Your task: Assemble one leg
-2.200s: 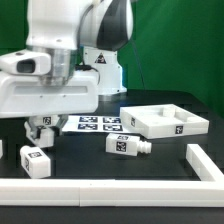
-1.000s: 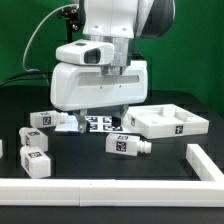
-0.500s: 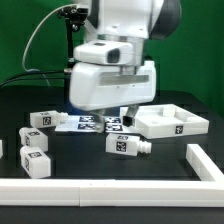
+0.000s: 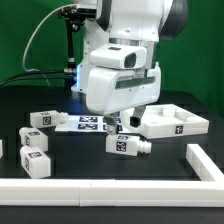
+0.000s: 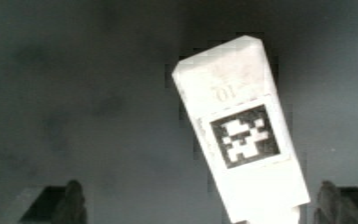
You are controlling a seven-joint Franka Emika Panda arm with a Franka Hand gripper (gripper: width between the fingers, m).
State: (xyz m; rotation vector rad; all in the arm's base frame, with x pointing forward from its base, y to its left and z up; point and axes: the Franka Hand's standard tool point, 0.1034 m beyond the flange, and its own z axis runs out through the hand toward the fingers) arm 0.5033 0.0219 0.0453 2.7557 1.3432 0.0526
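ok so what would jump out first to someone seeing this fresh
The big white robot arm fills the middle of the exterior view, its open gripper hanging over a tagged leg that lies on the black table. The other legs sit toward the exterior view's left, and the large white panel lies toward its right.

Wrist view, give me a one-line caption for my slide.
Open fingers flank a white leg with a square tag, lying on the dark table.
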